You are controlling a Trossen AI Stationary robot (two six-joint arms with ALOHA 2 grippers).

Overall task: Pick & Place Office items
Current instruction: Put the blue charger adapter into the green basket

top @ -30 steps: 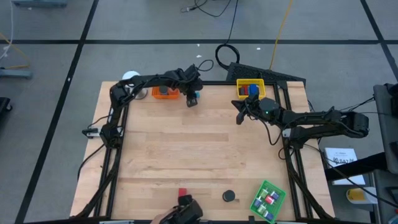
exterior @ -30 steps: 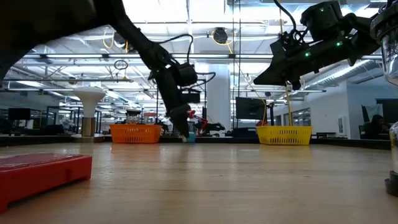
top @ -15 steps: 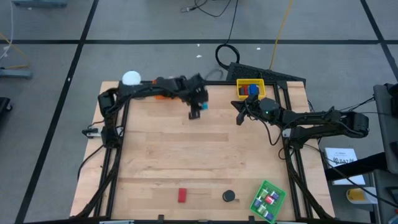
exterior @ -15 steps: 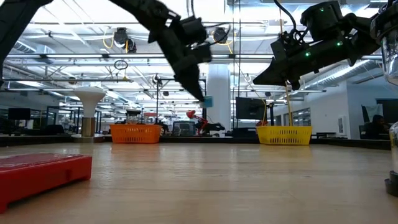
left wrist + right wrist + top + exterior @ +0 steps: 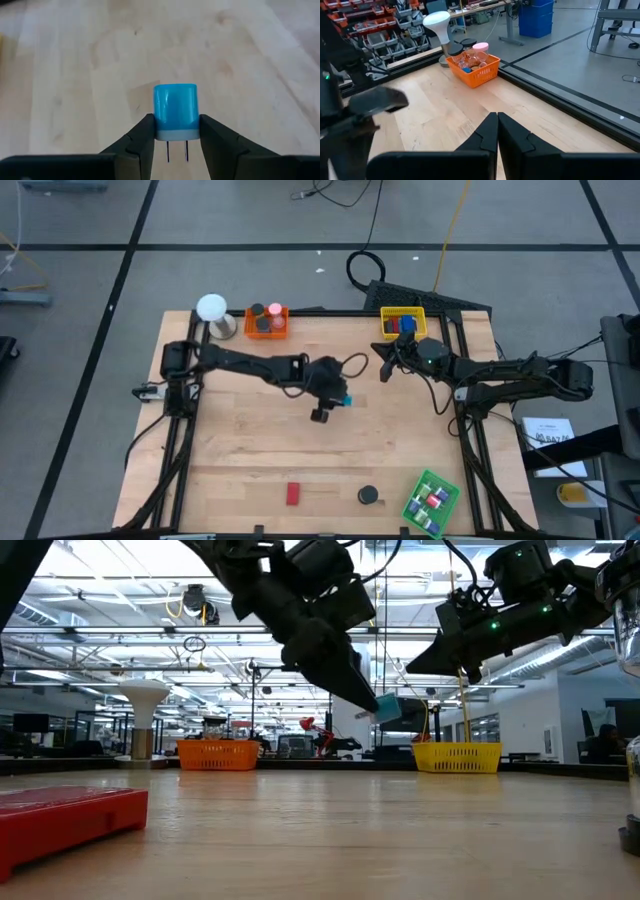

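Observation:
My left gripper is over the middle of the table, shut on a small blue block with a grey base and two thin metal prongs. The block also shows in the high view and the low view, well above the wood. My right gripper hangs shut and empty above the table's far right part, near the yellow tray; its fingers meet in the right wrist view. A red block and a black disc lie flat near the front edge. My left gripper pinches the blue block between its two fingers, on the block's two opposite sides at its grey base end. The prongs point back between the fingers. In the low view the fingers slant downward. The block is lifted clear of the table.
An orange tray with items and a white ball on a round base stand at the far left. A green tray with small pieces sits at the near right corner. Bare wood lies between the arms and the front edge.
My left gripper has risen from the table beside the orange tray and swung toward the near and right edges to the table's middle. It has carried the blue block, which stood on the wood a second ago and now hangs clear.

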